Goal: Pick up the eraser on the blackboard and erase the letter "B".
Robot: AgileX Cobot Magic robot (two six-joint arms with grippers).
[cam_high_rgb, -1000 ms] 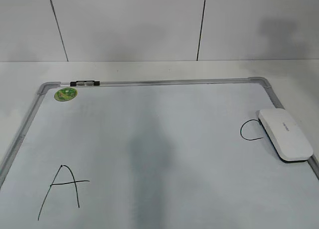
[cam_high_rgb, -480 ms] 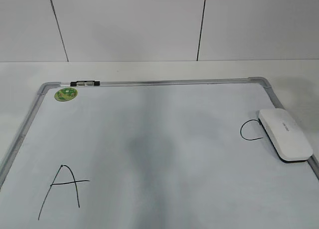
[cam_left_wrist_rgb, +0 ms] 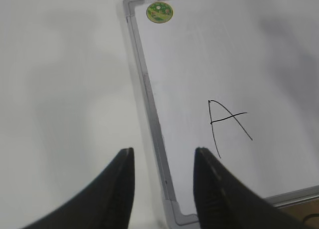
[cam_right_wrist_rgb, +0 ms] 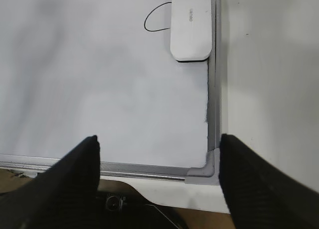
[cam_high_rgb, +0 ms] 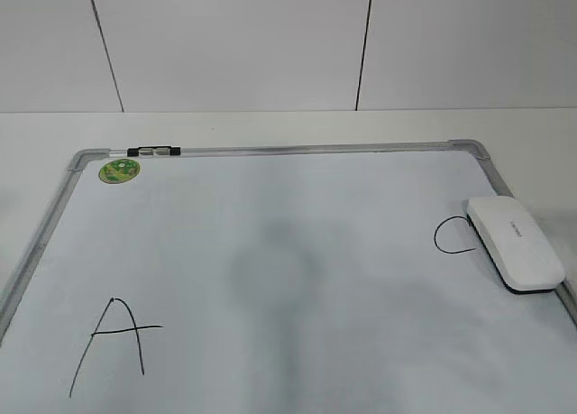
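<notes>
The white eraser (cam_high_rgb: 515, 243) lies flat on the blackboard (cam_high_rgb: 270, 197) against its right frame and is also in the right wrist view (cam_right_wrist_rgb: 191, 25). It touches a black "C" (cam_high_rgb: 448, 235). A black "A" (cam_high_rgb: 115, 342) is at the board's near left. No letter "B" shows; the board's middle holds only a faint grey patch. My left gripper (cam_left_wrist_rgb: 163, 156) is open and empty above the board's near-left corner. My right gripper (cam_right_wrist_rgb: 158, 141) is open and empty above the near-right corner, well short of the eraser. Neither gripper shows in the exterior view.
A round green sticker (cam_high_rgb: 118, 170) and a small black-and-clear clip (cam_high_rgb: 153, 150) sit at the board's far-left corner. The board lies on a white table (cam_high_rgb: 270, 125) with a white panelled wall behind it. The table's front edge and dark hardware show below the right gripper.
The dark shadow over the board's middle has faded and shrunk. The eraser and the letters have not moved.
</notes>
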